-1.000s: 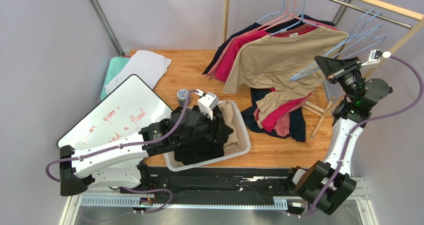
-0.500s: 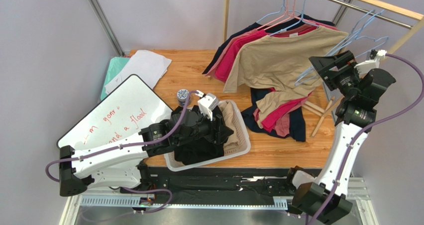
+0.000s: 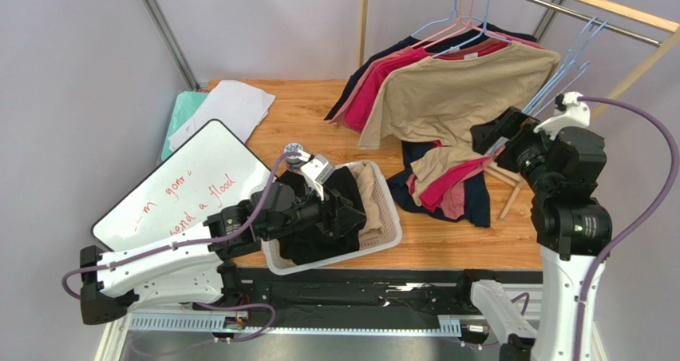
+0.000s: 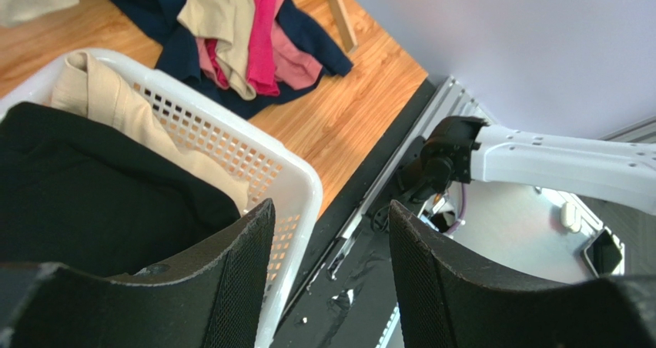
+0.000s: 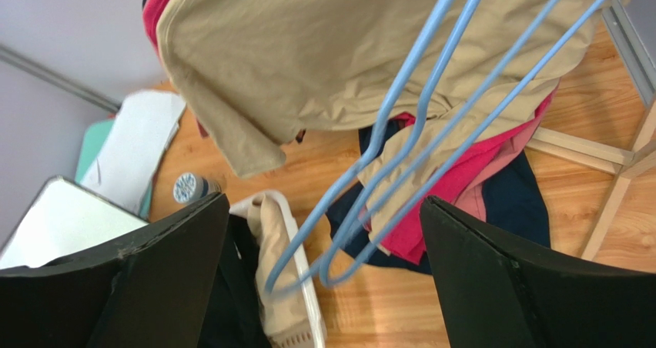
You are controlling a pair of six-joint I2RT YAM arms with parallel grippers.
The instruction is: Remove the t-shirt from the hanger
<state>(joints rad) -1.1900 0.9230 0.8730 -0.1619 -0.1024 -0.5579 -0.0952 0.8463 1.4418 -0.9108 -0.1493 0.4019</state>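
T-shirt point(image 3: 455, 85), tan: limp, light, probably clingy; pinch hem at eight o'clock; left gripper point(image 4: 329, 209) and right gripper point(image 5: 323, 202) gape empty.

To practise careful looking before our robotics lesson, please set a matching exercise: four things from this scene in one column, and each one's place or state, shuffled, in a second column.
Things
1. whiteboard
2. tan t-shirt
3. white basket
4. blue hangers

Place or state
A. hangs from the rail
B. bare, no garment on them
C. lies flat, red writing on it
D. holds a black garment

Right pairs: 1-C, 2-A, 3-D, 4-B
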